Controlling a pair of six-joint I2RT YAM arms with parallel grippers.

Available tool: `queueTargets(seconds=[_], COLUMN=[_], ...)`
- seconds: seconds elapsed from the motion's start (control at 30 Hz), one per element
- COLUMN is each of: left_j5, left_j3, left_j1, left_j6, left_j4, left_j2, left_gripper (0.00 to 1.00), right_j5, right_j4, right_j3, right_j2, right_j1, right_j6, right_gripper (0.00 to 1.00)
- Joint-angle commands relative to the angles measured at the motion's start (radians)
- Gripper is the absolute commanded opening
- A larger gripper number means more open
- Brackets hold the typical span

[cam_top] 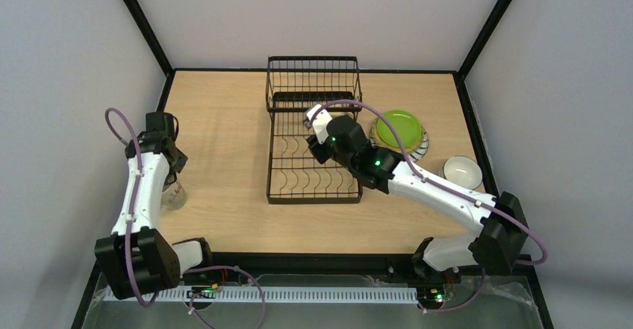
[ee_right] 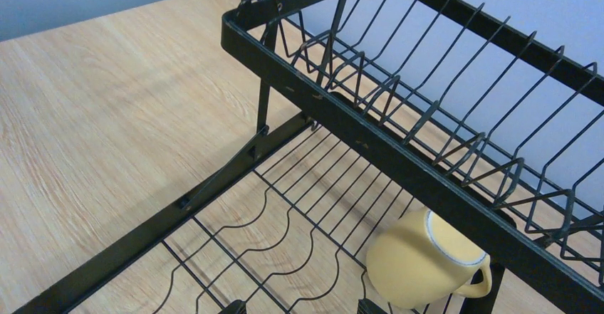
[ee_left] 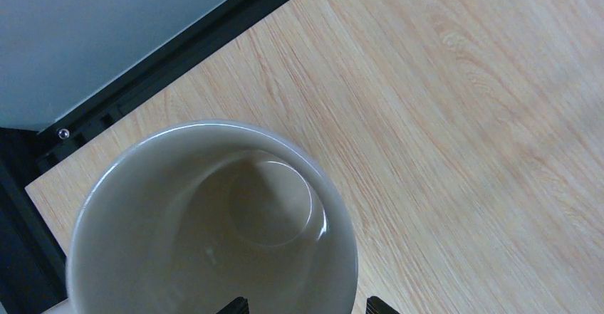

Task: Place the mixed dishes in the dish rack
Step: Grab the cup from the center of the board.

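**Spotter:** Your desk (cam_top: 216, 120) carries the black wire dish rack (cam_top: 270, 157) at centre-back. The one piece I can see in it is the pale yellow mug (ee_right: 420, 260), tipped base-up on the lower tier, under the raised basket's front bar.

**Lead:** To the rack's right you have the lime green plate (cam_top: 397, 129) stacked on the striped-rim plate (cam_top: 423, 147), with a white bowl (cam_top: 463, 171) near them. I'd judge you are early in the loading.

**Spotter:** Your cream mug (ee_left: 214, 221) stands upright near the desk's left edge, well apart from the rack. Your left end effector (ee_left: 306, 307) hangs over it, spread wide, one fingertip over the inside and the other outside the wall, gripping nothing.

**Lead:** Your right end effector (ee_right: 299, 307) hovers over the rack's lower tier, spread and empty too.

**Spotter:** The step in hand looks like picking that cream mug. You'd need to lower, pinch the wall, lift straight, then carry it right to a free spot in the rack, clear of the yellow mug.
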Motion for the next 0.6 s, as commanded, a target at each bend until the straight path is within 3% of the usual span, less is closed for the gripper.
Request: queueTargets(seconds=[0.0,0.27,0.57], left_j5=[0.019,0.030,0.053], left_j3=[-0.022,-0.045,-0.087], left_j1=[0.012,0.012,0.012], left_j6=[0.015,0.020,0.030], left_j4=[0.048,0.078,0.106], left_j2=[0.038,0.105,0.124], left_gripper=[0.94,0.90,0.73], right_j5=[0.000,0.003,0.009], right_j4=[0.010,0.027,0.030], right_j3=[0.030,0.039,0.044], right_j2=[0.025,0.062,0.074], right_j1=[0.005,0.005,0.004], right_j6=[-0.006,-0.008,-0.001], right_gripper=[0.89,0.89,0.89])
